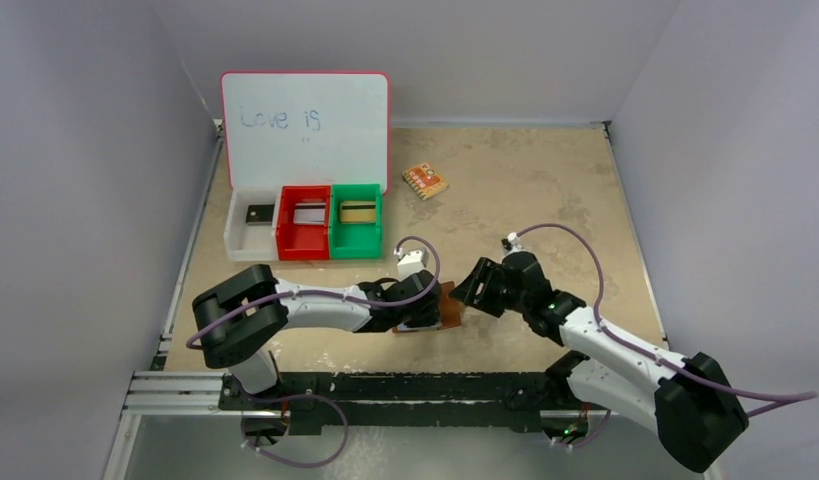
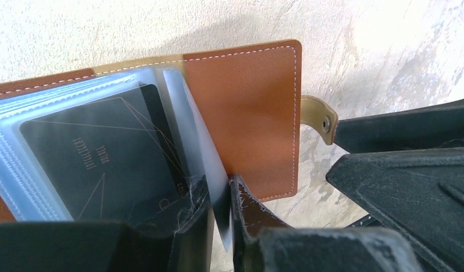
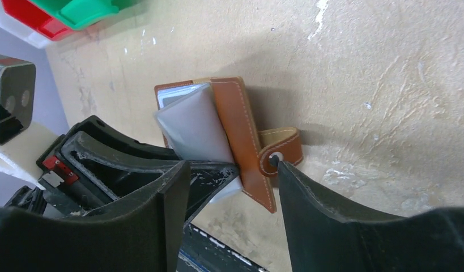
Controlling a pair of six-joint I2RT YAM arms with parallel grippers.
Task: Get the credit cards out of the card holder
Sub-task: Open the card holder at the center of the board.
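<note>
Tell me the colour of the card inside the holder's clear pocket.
The card is black with thin pale lines, clearest in the left wrist view.

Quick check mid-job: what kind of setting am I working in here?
Probably a robotics lab test cell, not a home or shop: plain pale partition walls box in the mottled beige tabletop, and a red-rimmed whiteboard stands behind a row of white, red and green plastic bins.

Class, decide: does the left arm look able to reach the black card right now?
Probably not directly: its jaws pinch a clear pocket leaf, and the black card lies beside them, sleeved.
</note>
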